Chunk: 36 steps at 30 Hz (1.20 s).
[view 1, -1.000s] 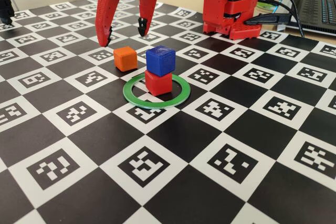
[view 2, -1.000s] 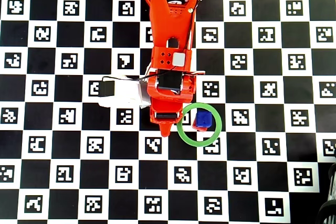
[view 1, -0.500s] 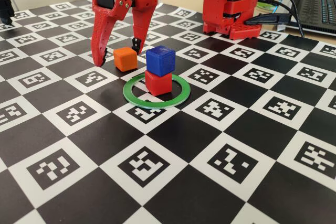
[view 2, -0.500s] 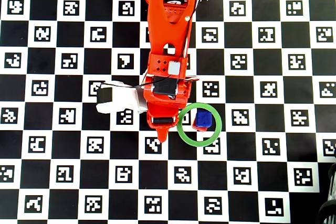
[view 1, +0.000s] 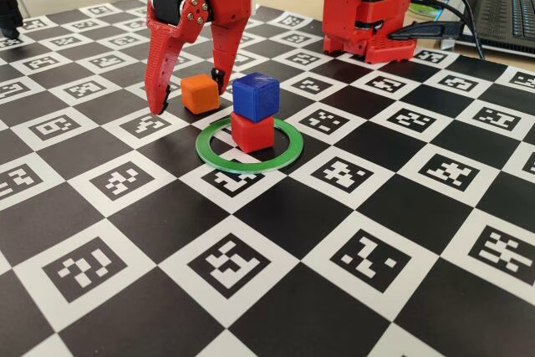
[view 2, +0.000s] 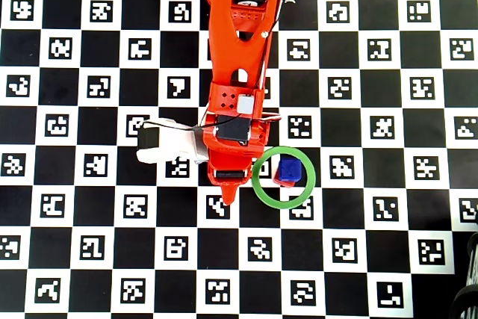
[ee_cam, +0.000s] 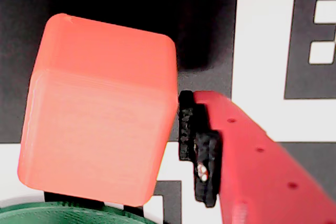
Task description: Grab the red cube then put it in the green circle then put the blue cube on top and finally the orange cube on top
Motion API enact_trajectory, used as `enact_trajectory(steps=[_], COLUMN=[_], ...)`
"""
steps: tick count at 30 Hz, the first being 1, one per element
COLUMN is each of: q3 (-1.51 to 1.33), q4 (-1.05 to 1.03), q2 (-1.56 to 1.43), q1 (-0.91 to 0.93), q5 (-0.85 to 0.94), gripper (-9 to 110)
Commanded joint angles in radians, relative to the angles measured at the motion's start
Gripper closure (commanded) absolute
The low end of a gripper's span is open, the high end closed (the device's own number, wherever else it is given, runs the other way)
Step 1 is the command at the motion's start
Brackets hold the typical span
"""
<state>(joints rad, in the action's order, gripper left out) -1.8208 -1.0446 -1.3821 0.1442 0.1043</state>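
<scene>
A: How far along?
B: The red cube (view 1: 252, 132) sits in the green circle (view 1: 251, 159) with the blue cube (view 1: 255, 95) on top. Only the orange cube (view 1: 200, 94) is left, on the desk (view 1: 351, 232).
A: And the pincer (view 1: 187, 97)?
B: Spread apart, straddling the orange cube, one fingertip (ee_cam: 199, 150) just beside it. A cube has no long axis; it sits flat, faces roughly square to the fingers.

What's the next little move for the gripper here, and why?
Probably close the gripper on the orange cube: its open fingers straddle that cube on the board, while the blue cube already sits on the red cube inside the green ring.
</scene>
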Motion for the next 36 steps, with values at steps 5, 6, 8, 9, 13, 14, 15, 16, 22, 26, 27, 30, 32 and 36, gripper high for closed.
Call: enact_trajectory(steps=[5,6,8,9,13,14,15,16,22,26,27,30,32,36], q3=[0.005,0.005,0.003,0.002,0.000,-0.002,-0.002,-0.002,-0.002,-0.003,-0.003,-0.003,0.008,0.077], q4=[0.009,0.011,0.015,0.017,0.025,0.026,0.026,0.026,0.031,0.038,0.040,0.041,0.026,-0.067], q2=[-0.029,-0.029,-0.031,-0.031,-0.032,-0.032,-0.032,-0.032,-0.034,-0.038,-0.040,-0.046,-0.054,-0.075], q1=[0.017,0.018,0.018,0.020,0.023,0.023,0.023,0.023,0.023,0.018,0.018,0.021,0.023,0.031], q5=[-0.104,-0.117,-0.133,-0.140,-0.155,-0.156,-0.158,-0.160,-0.167,-0.172,-0.173,-0.183,-0.170,-0.140], gripper=[61,61,61,61,62,62,63,64,68,80,83,89,90,90])
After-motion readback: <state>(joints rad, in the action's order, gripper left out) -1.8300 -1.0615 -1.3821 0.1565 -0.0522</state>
